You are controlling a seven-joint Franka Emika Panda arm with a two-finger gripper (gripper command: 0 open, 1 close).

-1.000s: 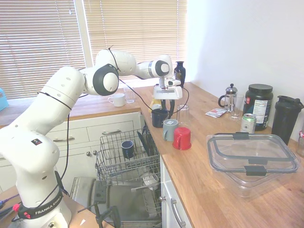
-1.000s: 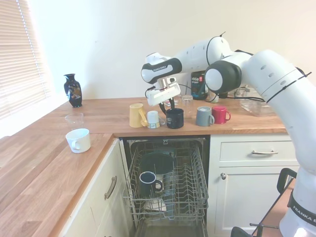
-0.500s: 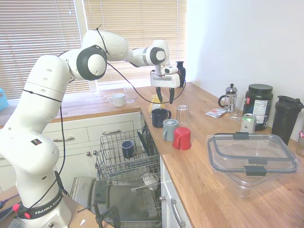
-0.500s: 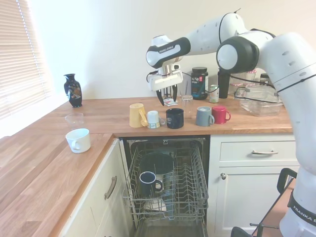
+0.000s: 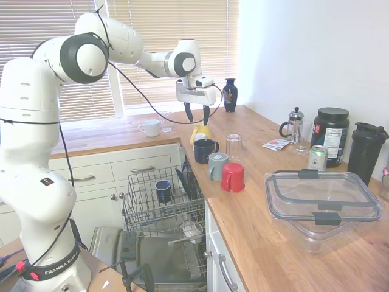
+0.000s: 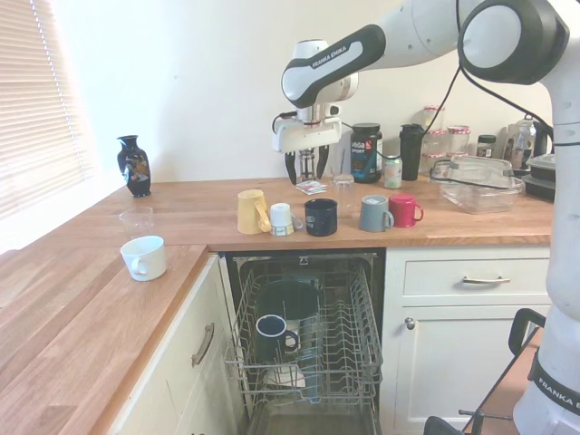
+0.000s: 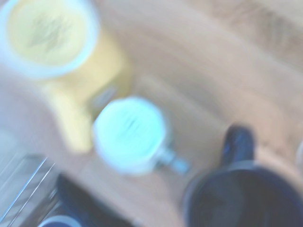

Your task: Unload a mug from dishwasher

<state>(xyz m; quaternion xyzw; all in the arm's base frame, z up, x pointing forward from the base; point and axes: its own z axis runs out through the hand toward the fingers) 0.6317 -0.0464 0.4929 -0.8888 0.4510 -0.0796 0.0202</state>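
Mug (image 5: 204, 150) sits on counter (image 5: 255, 213) w/ end effector (image 5: 196, 114) above (fingers spread, empty).

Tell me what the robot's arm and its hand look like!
The arm is glossy white and chunky, with rounded joints capped in dark grey rings. White lettering runs along its forearm and around its base. A thin black cable loops along the outside. The gripper is a white block with two dark, slim fingers pointing down.
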